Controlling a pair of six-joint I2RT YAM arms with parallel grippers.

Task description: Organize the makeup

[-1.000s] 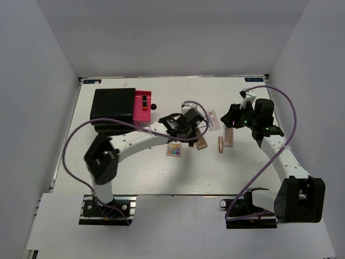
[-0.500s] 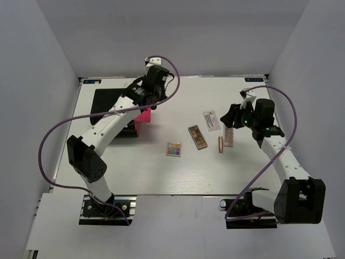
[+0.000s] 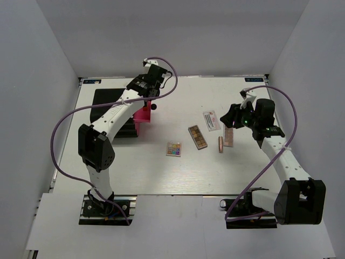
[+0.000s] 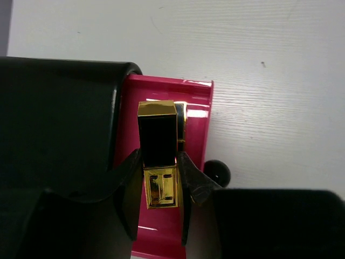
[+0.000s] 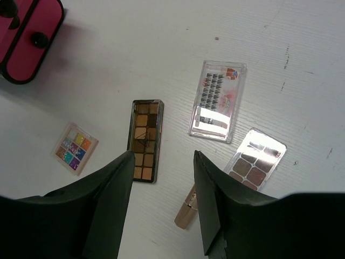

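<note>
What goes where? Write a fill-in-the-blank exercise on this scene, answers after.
1. The left gripper grips a gold-black ____ over the pink drawer.
2. That drawer sticks out of a box whose colour is ____.
3. The right gripper holds nothing; its jaws stand ____.
4. In the top view, the square palette lies ____ of the long palette.
Missing words: lipstick, black, open, left.

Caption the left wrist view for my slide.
Left gripper holds a gold-black lipstick over the open pink drawer of the black box.
</note>
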